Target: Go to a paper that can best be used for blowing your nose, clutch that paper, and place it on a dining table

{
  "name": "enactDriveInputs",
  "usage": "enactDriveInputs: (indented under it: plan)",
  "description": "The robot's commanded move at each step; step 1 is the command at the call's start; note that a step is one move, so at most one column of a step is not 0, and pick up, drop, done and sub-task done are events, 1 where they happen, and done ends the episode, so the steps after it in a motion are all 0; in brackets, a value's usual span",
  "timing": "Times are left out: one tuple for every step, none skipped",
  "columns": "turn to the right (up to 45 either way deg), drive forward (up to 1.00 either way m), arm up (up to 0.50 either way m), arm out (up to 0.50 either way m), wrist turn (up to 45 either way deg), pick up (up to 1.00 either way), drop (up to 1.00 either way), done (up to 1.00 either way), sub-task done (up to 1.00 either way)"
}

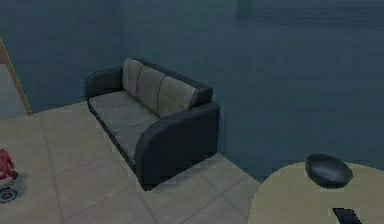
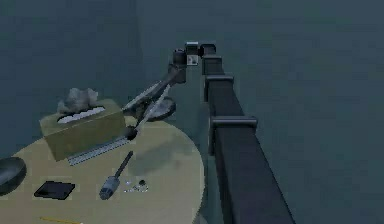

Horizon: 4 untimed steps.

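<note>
A tan tissue box (image 2: 85,130) with a crumpled grey-white tissue (image 2: 82,100) sticking out of its top stands on a round pale table (image 2: 170,160) in the arm side view. The dark arm (image 2: 235,130) rises from the bottom edge. My gripper (image 2: 130,118) reaches down and left from it, and its thin fingers (image 2: 148,98) end right by the box's right end. The box stands at and behind the fingertips, so I cannot tell whether the gripper holds anything.
On the same table lie a dark bowl (image 2: 8,175), a flat black slab (image 2: 52,189) and a pen-like tool (image 2: 117,177). The forward view has a dark sofa (image 1: 150,110) against a blue wall, the table's edge (image 1: 290,195) and a red thing (image 1: 8,168) on the floor.
</note>
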Motion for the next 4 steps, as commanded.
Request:
enactDriveInputs:
  plan:
    - [0.0, 0.00, 0.00, 0.00, 39.0, 0.00, 0.00, 0.00, 0.00]
    - [0.0, 0.00, -0.08, 0.00, 0.0, 0.00, 0.00, 0.00, 0.00]
    - [0.0, 0.00, -0.32, 0.00, 0.0, 0.00, 0.00, 0.00, 0.00]
    - [0.0, 0.00, 0.00, 0.00, 0.0, 0.00, 1.00, 0.00, 0.00]
